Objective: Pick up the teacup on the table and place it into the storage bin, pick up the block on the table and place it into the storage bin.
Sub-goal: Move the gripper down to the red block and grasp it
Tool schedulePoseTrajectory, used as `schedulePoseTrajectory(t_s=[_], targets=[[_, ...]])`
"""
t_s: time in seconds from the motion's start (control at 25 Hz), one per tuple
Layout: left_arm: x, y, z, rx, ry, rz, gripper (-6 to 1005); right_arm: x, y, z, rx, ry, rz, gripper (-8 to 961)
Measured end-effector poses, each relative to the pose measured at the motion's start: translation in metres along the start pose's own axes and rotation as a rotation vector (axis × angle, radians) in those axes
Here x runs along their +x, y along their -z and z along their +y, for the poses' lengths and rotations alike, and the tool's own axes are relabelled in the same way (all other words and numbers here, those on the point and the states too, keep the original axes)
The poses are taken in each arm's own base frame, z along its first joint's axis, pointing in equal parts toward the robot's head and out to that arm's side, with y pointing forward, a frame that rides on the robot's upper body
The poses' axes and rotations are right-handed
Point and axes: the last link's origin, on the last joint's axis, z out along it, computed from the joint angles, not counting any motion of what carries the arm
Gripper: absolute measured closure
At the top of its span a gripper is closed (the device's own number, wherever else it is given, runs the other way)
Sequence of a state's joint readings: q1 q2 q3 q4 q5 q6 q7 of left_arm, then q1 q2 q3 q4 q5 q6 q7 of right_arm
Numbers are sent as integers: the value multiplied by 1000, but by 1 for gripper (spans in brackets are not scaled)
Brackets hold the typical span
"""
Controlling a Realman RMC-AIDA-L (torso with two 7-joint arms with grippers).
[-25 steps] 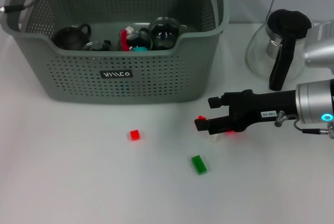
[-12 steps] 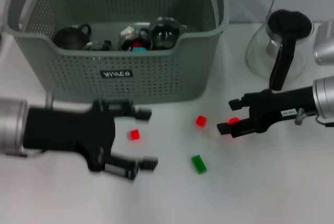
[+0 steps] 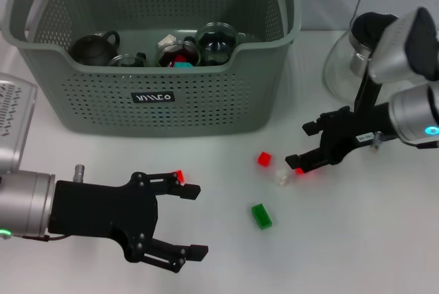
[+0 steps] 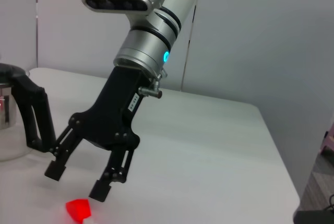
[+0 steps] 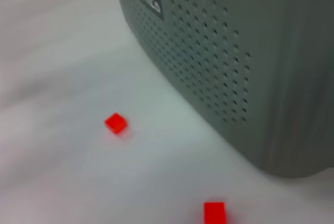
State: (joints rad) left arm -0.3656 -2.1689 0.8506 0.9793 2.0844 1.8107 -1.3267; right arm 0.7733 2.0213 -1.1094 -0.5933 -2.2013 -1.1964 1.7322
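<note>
The left gripper (image 3: pixel 189 218) hangs low over the white table (image 3: pixel 357 239) with its black fingers spread wide and nothing between them. A small red cube block (image 3: pixel 180 175) sits right at its upper fingertip, partly hidden. Behind stands the large grey-green perforated plastic storage bin (image 3: pixel 164 95) — dark teacups already lie inside. The right gripper (image 3: pixel 299 147) hovers open and empty; a second small red block (image 3: pixel 264 159) lies just beside it, a green rectangular block (image 3: pixel 261 215) nearer the front.
</note>
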Motion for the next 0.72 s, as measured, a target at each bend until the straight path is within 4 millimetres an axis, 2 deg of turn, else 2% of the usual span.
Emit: schedulePoseTrajectory(t_s=[0.24,0.72], targets=[[-1,-4,-2,-2,16,5,63,-4,-12,1,40,10,81,39],[0,-6,-7,11,19,5,63,-1,-11,-4,77,-82,137,38]])
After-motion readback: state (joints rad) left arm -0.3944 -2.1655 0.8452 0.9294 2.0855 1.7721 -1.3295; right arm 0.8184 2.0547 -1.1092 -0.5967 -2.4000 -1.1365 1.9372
